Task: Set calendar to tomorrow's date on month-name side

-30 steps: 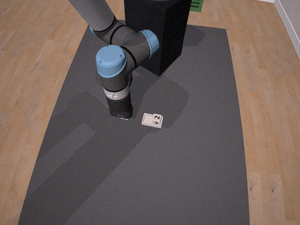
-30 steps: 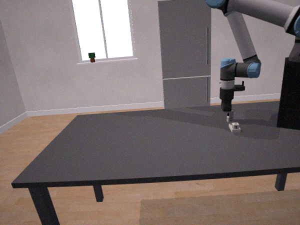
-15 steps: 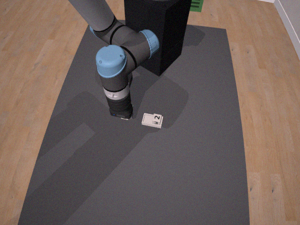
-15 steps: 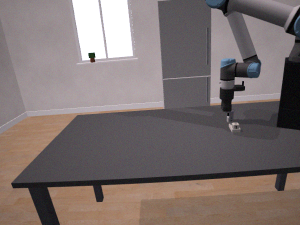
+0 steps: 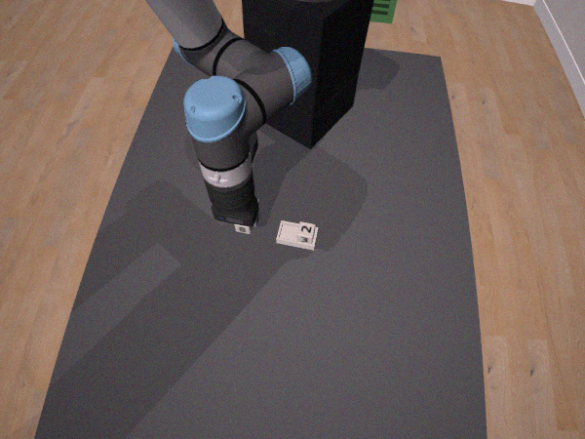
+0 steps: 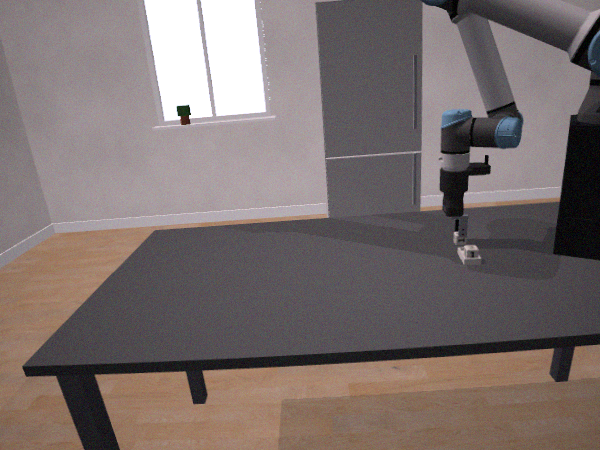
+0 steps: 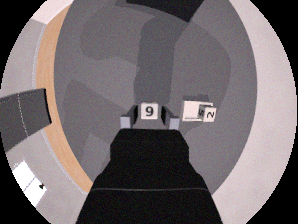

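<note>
A white cube (image 5: 242, 228) (image 6: 458, 239) (image 7: 149, 111) stands on the table beside the tray, with a 9 on its top in the wrist view and a character that looks like an 8 on the side facing the top camera. My gripper (image 6: 460, 233) (image 7: 149, 111) is open, with one finger on each side of this cube and a gap at both sides. The white tray (image 5: 294, 244) (image 6: 470, 261) (image 7: 190, 110) lies flat. A second cube (image 5: 306, 228) (image 6: 471, 251) (image 7: 210, 114) sits at one end of it, a 2 on top, turned sideways. The tray's other end is empty.
The dark table (image 5: 370, 317) (image 6: 280, 300) carries the black robot pedestal (image 5: 312, 73) (image 6: 580, 190) behind the tray. The arm's shadow falls across the table around the cubes. A grey fridge (image 6: 370, 100) and a window stand beyond the table.
</note>
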### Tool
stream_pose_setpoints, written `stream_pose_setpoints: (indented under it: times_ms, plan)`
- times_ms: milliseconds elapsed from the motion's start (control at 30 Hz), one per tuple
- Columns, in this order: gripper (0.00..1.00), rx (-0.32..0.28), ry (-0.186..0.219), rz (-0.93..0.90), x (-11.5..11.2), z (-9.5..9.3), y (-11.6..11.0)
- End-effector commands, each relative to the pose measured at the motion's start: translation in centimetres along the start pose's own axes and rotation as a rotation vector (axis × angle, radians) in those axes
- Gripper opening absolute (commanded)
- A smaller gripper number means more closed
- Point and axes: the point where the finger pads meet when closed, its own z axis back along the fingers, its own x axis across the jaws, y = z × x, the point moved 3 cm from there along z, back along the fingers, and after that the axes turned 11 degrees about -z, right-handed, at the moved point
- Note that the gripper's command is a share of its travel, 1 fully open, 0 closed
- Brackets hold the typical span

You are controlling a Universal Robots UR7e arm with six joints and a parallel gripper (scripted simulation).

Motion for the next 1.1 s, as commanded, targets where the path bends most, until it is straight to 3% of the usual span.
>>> stream_pose_setpoints:
  times_ms: [0, 533, 867, 900, 1067]
  plan:
    - [0.87, -0.002, 0.001, 0.0, 0.0, 1.7, -0.1]
    - [0.87, -0.002, 0.001, 0.0, 0.0, 6.6, -0.1]
    - [0.87, -0.002, 0.001, 0.0, 0.0, 7.1, -0.1]
    - [1.0, -0.002, 0.001, 0.0, 0.0, 7.1, -0.1]
    - [1.0, -0.002, 0.001, 0.0, 0.0, 7.1, -0.1]
